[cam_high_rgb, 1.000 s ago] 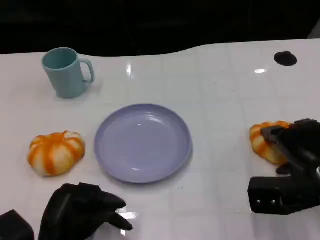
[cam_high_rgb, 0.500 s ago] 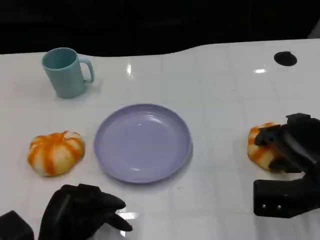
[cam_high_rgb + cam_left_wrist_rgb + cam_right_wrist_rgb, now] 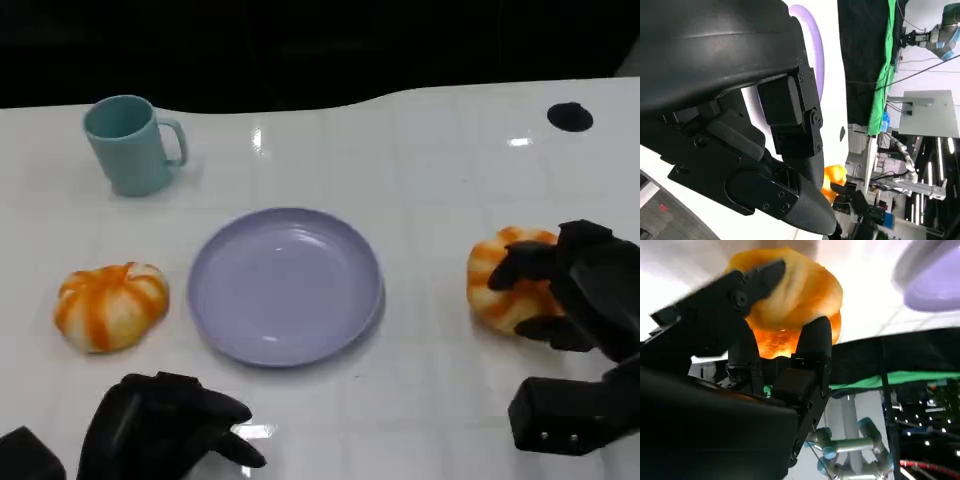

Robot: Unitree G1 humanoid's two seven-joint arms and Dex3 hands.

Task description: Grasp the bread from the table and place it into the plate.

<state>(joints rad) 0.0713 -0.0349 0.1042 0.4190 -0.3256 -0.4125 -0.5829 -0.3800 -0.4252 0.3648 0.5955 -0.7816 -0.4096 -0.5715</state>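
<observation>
A round, ridged bread roll (image 3: 500, 285), glossy orange with paler stripes, was gripped by the right hand (image 3: 570, 285); black fingers (image 3: 812, 347) were wrapped over its top and side, as was seen close up in the right wrist view, where the soft crust (image 3: 800, 290) bulged between them. Whether the roll was touching the desk (image 3: 440, 180) or was lifted just clear of it could not be told. The shallow, smooth lavender plate (image 3: 286, 285), round with a low raised rim, lay well apart from that hand, on its inner side, and held nothing.

The left hand (image 3: 170, 425) was held above the glossy white desk with its matt black fingers loosely curled and nothing held; whether they were fully closed could not be told. Just beyond that hand, toward its outer side, a second roll (image 3: 110, 305) of the same pumpkin-like shape was lying on the desk. Farther beyond it, a pale teal mug (image 3: 128, 145) with a loop handle was standing upright. A small black round mark (image 3: 570, 117) was seen on the desk far beyond the right hand.
</observation>
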